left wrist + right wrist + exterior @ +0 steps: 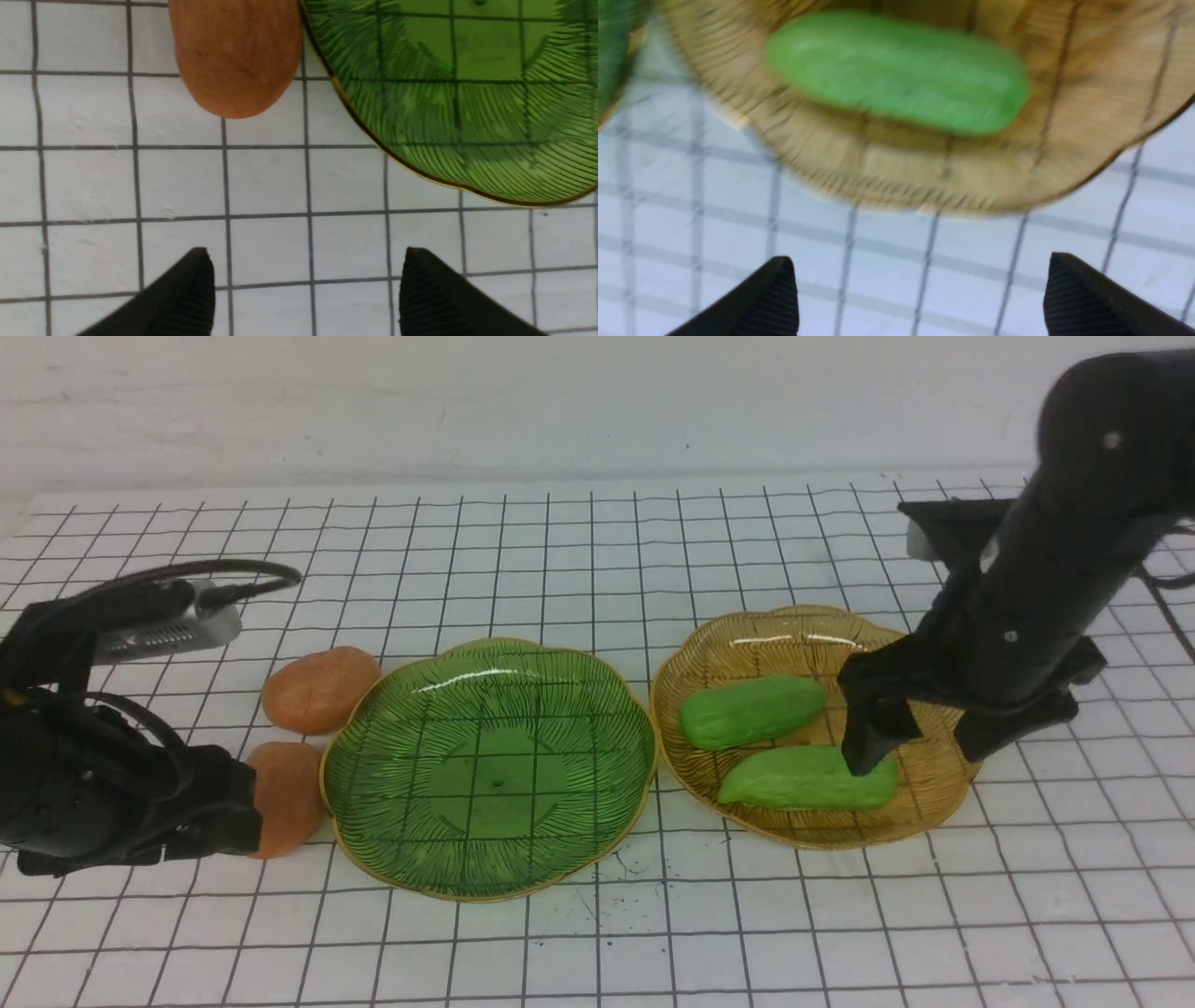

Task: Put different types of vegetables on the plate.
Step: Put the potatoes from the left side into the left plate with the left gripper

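In the amber plate (pixel 803 644), at three o'clock from the green plate (pixel 485 775), lie the far gourd (pixel 752 711) and the near gourd (pixel 803 779). The far potato (pixel 320 689) and the near potato (pixel 288 793) sit on the gridded counter (pixel 653 915) at the green plate's ten and nine o'clock. The left gripper (pixel 306 254) is spread wide and holds nothing beside the near potato. The right gripper (pixel 920 259) gapes wide and holds nothing at the amber plate's four o'clock edge.

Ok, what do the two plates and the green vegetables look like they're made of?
Green plate and amber plate: tinted glass or clear plastic, glossy; the grid shows through, highlights glint, rims look gilt. Green vegetables, farther and nearer: probably moulded plastic or rubber, matte; even colour, only dull sheen.
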Motion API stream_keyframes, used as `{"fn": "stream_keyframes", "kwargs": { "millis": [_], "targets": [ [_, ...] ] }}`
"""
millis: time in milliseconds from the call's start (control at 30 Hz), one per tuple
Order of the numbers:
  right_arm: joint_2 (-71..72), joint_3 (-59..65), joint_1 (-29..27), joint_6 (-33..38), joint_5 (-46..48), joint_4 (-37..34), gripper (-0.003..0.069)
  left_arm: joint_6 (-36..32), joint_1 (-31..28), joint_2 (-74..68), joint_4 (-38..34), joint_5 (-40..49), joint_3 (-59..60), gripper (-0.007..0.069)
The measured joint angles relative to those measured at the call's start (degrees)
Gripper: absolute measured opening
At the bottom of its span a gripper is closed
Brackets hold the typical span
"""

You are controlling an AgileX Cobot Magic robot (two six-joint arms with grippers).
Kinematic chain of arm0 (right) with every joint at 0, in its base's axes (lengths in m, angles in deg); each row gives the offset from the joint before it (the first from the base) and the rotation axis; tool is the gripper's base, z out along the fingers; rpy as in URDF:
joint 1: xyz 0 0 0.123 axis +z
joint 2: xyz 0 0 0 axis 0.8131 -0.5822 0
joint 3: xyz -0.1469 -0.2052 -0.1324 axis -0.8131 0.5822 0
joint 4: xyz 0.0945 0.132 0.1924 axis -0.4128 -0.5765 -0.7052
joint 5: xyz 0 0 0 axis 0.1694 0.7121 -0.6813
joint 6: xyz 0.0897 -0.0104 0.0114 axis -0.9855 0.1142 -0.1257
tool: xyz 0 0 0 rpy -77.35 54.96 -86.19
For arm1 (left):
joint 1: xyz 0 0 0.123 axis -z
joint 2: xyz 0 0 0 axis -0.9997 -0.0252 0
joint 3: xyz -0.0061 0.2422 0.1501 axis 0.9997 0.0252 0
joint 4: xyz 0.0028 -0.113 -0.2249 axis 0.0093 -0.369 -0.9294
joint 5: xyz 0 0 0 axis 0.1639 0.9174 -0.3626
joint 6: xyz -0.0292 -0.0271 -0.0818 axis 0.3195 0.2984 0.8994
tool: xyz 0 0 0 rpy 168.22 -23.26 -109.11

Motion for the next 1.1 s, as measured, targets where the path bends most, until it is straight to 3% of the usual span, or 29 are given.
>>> {"fn": "stream_keyframes", "kwargs": {
  "millis": [167, 367, 1033, 1100],
  "targets": [
    [13.07, 12.91, 4.79, 2.61, 0.63, -2.15, 0.0573, 0.06, 0.00, -6.25, 1.19, -7.02, 0.00, 0.0483],
    [22.85, 19.60, 6.68, 2.61, 1.15, -2.07, 0.0540, -5.12, 0.00, -12.83, 1.19, -14.21, 0.00, 0.0486],
    [27.42, 20.46, 6.73, 2.61, 1.33, 0.77, 0.0536, -8.11, 0.00, -21.98, 0.98, -21.62, -0.02, 0.0484],
    [27.42, 20.46, 6.73, 2.61, 1.33, 0.77, 0.0536, -8.11, 0.00, -22.67, 0.98, -21.80, -0.02, 0.0449]
  ]
}}
